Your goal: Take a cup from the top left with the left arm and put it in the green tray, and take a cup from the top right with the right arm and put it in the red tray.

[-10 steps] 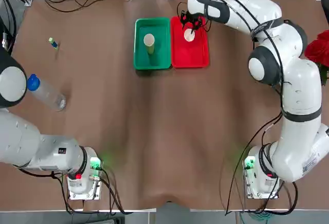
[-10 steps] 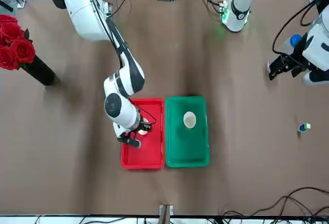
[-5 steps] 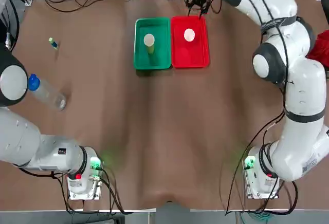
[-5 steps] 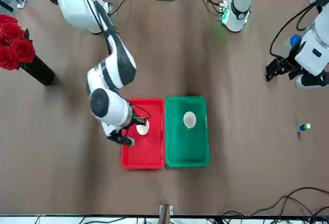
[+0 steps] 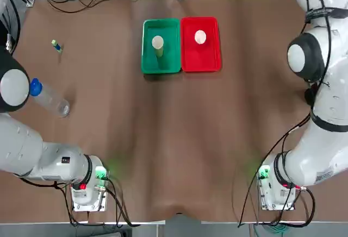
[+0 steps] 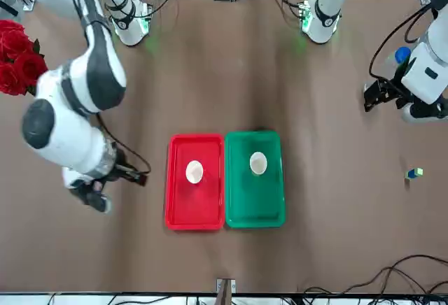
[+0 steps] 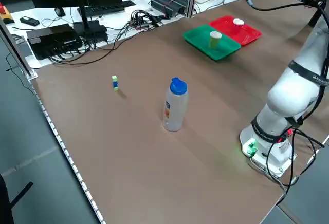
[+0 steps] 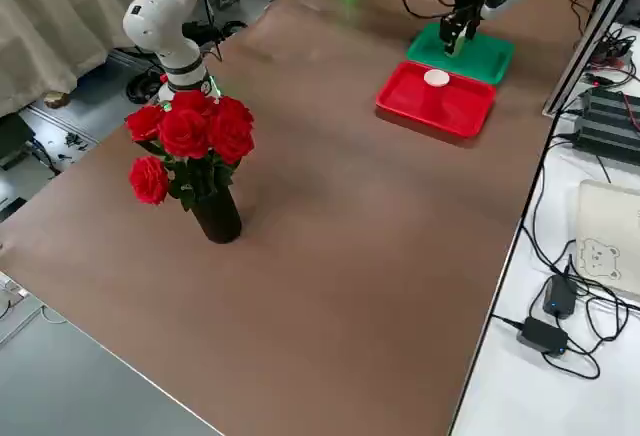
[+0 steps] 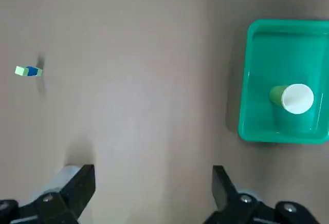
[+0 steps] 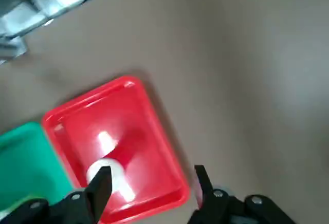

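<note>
We are keeping our left tool [image 9: 149, 193] wide and empty, parked near our base by the plastic bottle [image 5: 48, 98]. Our right tool [image 10: 149, 190], jaws apart with nothing between them, is hanging above the desk [image 5: 174, 139] beside the red tray [image 5: 200, 57]. Farther out, the yellow-green cup [image 5: 157, 43] is standing in the green tray [image 5: 161, 66] and the white cup [image 5: 200, 37] in its red one, so both placements look finished.
</note>
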`<state>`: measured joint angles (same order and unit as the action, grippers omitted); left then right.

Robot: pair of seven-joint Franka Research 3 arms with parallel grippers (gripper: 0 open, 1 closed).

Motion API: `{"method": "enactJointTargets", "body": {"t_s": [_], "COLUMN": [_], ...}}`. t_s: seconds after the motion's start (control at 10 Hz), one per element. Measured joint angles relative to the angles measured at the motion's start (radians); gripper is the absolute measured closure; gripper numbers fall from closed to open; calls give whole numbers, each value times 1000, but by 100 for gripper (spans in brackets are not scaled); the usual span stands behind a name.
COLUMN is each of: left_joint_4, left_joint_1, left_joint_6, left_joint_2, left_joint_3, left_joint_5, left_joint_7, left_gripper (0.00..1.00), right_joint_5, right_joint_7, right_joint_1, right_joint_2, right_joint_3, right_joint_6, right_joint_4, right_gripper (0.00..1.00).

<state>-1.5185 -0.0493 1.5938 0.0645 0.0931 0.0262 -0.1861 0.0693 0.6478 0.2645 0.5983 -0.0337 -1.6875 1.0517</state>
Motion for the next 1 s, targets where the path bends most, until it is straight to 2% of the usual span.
{"method": "enactJointTargets", "body": {"t_s": [0.2, 0.4, 0.7, 1.0], "left_joint_4": [3, 5, 11, 11], "left_joint_1": [0, 0, -2, 0], "left_joint_6": [0, 0, 0, 0], "left_joint_2": [0, -1, -2, -2], "left_joint_3": [0, 0, 2, 1], "left_joint_5": [0, 0, 0, 0], "left_joint_7": [0, 1, 3, 51], "left_gripper": [0, 0, 0, 0], "right_joint_5": [-79, -92, -92, -91], "right_joint_7": [-67, -224, -526, -628], "right_joint_1": [-92, -196, -336, -343], "right_joint_2": [-25, -71, -206, -349], "right_joint_3": [-1, -5, -13, -29], "right_joint_6": [13, 25, 36, 39], "right_joint_4": [0, 20, 133, 294], "right_gripper": [22, 20, 19, 18]}}
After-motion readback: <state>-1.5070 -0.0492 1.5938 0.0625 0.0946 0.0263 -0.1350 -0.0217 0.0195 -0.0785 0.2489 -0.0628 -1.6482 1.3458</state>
